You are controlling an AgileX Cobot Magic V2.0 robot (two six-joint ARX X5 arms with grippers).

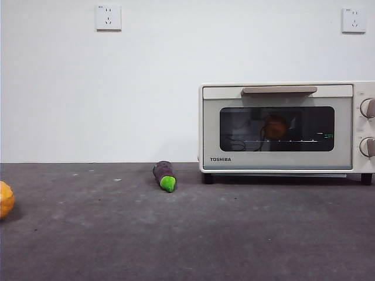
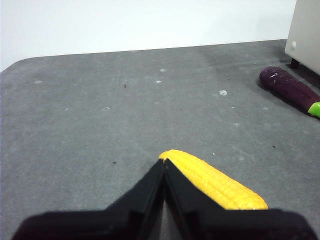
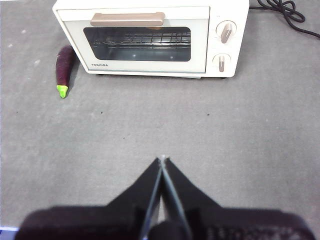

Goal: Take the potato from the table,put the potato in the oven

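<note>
The potato point(image 1: 275, 127) shows as an orange-brown lump behind the dark glass of the oven point(image 1: 281, 126), resting on the rack inside. The oven's door is closed, with its beige handle point(image 1: 279, 90) at the top. In the right wrist view the oven point(image 3: 150, 40) stands ahead of my right gripper point(image 3: 162, 160), which is shut and empty over the bare table point(image 3: 225, 130), well back from the door. My left gripper point(image 2: 163, 162) is shut and empty too, far to the left of the oven. Neither arm appears in the front view.
A yellow corn cob point(image 2: 215, 182) lies right beside my left gripper's jaws. A purple eggplant point(image 1: 164, 175) with a green tip lies left of the oven. A yellow-orange bumpy fruit point(image 1: 4, 199) sits at the far left edge. A black cable point(image 3: 280, 10) coils to the right of the oven.
</note>
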